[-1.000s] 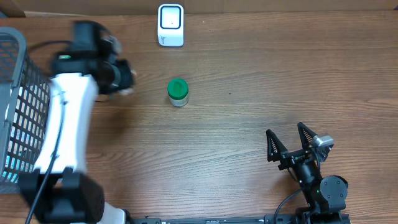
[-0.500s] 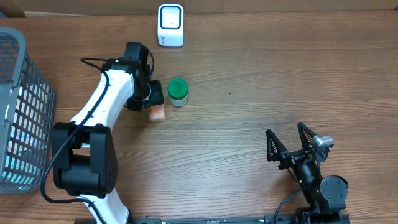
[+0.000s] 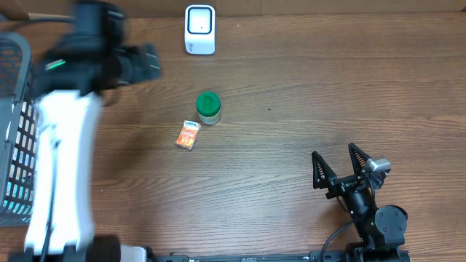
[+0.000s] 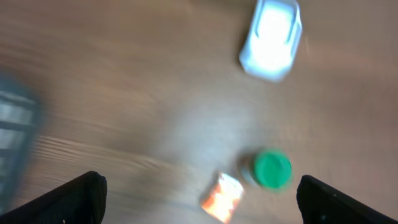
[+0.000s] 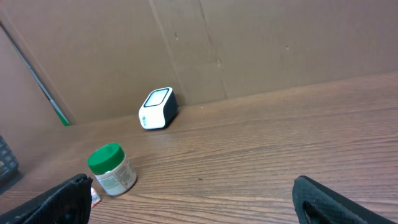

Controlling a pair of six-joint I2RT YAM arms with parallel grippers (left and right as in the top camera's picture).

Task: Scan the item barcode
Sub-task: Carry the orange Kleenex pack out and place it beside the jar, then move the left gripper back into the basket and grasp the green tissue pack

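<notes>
A small orange packet (image 3: 188, 135) lies flat on the wooden table, just left of and in front of a green-lidded jar (image 3: 208, 107). The left wrist view shows both, blurred: the packet (image 4: 222, 198) and the jar (image 4: 272, 170). The white barcode scanner (image 3: 200, 29) stands at the table's far edge. My left gripper (image 3: 145, 61) is a blur up at the far left, open and empty, apart from the packet. Near the front right my right gripper (image 3: 338, 164) rests open and empty.
A grey wire basket (image 3: 16, 131) stands at the left edge of the table. A brown cardboard wall (image 5: 249, 43) runs behind the scanner (image 5: 157, 107). From the right wrist, the jar (image 5: 111, 169) sits far to the left.
My left gripper opened and left the orange packet on the table beside the jar. The left arm then swung away up and to the left. The right arm has not moved.
</notes>
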